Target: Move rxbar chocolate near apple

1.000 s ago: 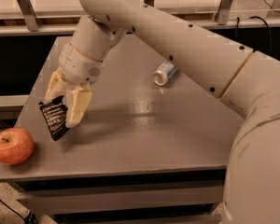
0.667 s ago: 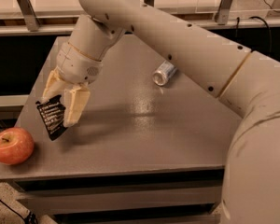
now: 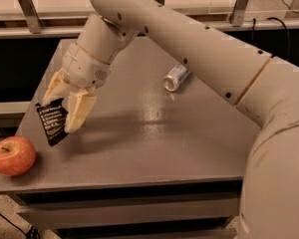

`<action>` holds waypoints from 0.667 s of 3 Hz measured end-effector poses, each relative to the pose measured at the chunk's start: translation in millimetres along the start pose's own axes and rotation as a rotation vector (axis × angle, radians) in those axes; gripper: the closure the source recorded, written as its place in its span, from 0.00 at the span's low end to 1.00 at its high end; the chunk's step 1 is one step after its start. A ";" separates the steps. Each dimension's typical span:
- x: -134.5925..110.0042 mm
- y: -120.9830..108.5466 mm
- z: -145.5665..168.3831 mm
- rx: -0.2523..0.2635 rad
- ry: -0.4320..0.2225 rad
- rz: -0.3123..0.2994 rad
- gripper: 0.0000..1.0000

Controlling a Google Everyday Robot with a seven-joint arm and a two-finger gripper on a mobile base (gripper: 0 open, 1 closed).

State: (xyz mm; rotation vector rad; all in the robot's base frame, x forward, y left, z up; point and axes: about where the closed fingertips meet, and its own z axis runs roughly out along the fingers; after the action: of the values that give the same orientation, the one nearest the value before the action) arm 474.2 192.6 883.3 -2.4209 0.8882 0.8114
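Jaws of gripper release rxbar chocolate near apple.

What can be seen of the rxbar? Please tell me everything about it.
The rxbar is a flat, thin, dark wrapper with rows of white text; it looks like plastic film. It hangs tilted, its upper end between the cream fingers of the gripper, over the table, near its front corner at the picture's left. Its lower end is close to the apple but apart from it. Whether that end touches the table cannot be told.
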 end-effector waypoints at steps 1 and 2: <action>-1.8 1.6 -4.4 0.017 -0.071 0.009 0.00; -2.4 2.6 -6.5 0.025 -0.153 0.024 0.00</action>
State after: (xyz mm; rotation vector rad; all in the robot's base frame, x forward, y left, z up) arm 473.3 188.1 889.1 -2.2950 0.8638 0.9737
